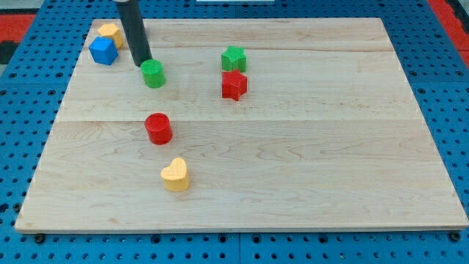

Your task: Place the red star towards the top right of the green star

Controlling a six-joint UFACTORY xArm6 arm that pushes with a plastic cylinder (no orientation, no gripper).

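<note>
The red star (234, 85) lies on the wooden board (308, 147) just below the green star (234, 58), nearly touching it, a little above the board's middle. My tip (143, 64) is at the view's upper left, right beside the upper left edge of a green cylinder (153, 74), and far to the left of both stars. The dark rod rises from the tip toward the view's top.
A red cylinder (157, 128) stands left of centre. A yellow heart (175, 174) lies below it. A blue cube (103, 50) and a yellow block (110, 32) sit in the board's top left corner, left of the rod.
</note>
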